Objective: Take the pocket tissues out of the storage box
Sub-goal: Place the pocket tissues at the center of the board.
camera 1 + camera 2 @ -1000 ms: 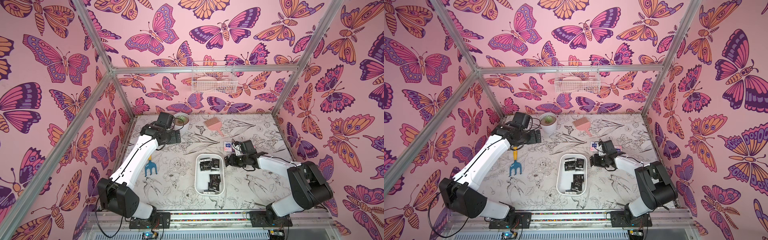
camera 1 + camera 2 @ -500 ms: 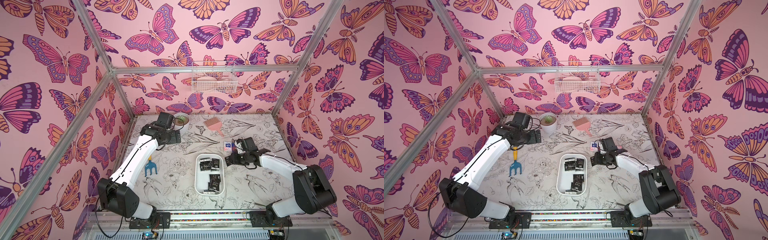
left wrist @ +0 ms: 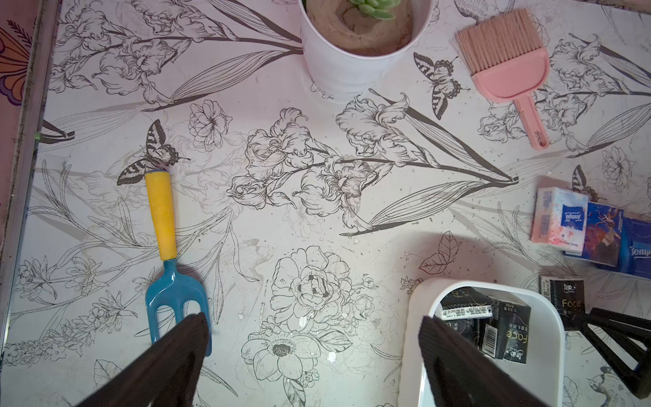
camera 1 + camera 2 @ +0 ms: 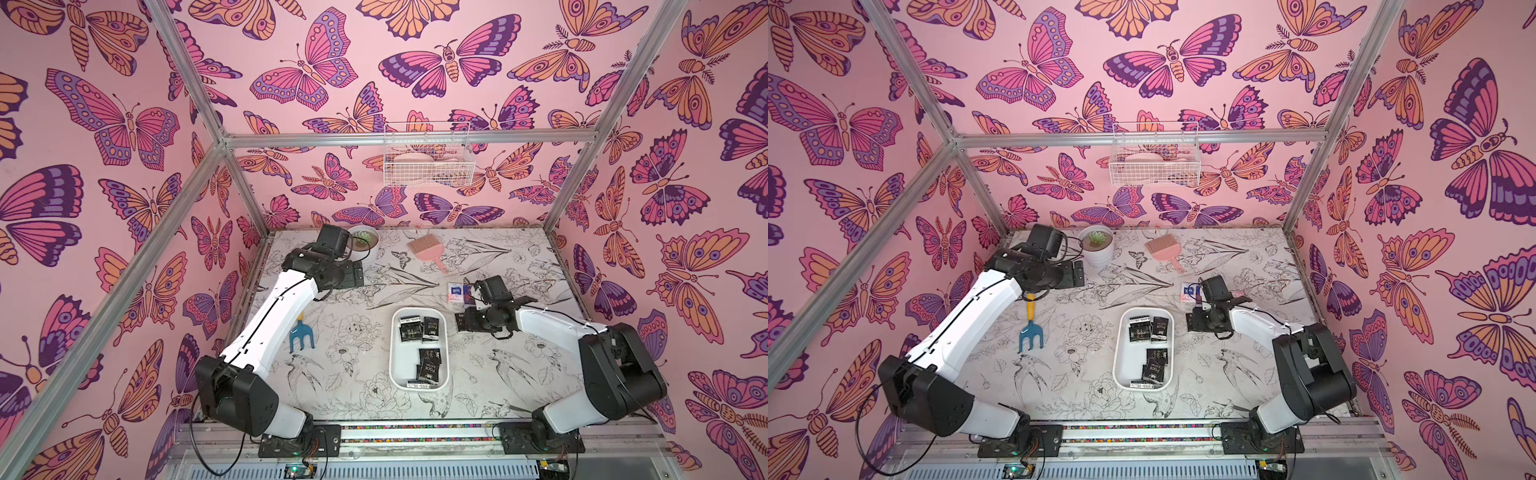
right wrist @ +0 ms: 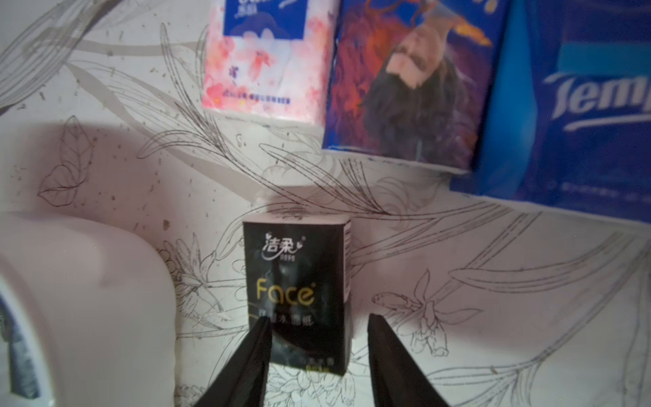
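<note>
Nearest the arm bases, in both top views: the storage box [image 4: 405, 365], set lengthwise on the flower-print table [image 4: 340, 390]. The pocket tissues [image 4: 430, 365] lie inside it, black "Face" packets in two loose clusters, one at the near end and one at the far end. Just beside the box's far corner on the right arm's side, one black packet [image 5: 297, 282] lies flat on the table, outside the box. Low over it is the right gripper [image 5: 318, 319], jaws spread to either side of the packet's near end. One finger [image 5: 253, 352] overlaps the packet's edge and the other stands clear, with table showing between (contact on the overlapping side: cannot tell). Beyond it are three more on the table in a close row: a white-pink packet [image 5: 264, 60], a dark illustrated packet [image 5: 405, 88], a blue packet [image 5: 581, 105]. Toward the left arm's side, well apart from the box, lies a blue garden fork [image 4: 1030, 332] with a yellow handle. Farther back is the left gripper [image 3: 313, 327], above bare table, jaws wide apart, nothing between them. Near the far edge: a pink brush [image 4: 424, 249] and a white plant pot [image 4: 1098, 259] with a succulent. On the back wall hangs a white wire basket [image 4: 428, 166].
</note>
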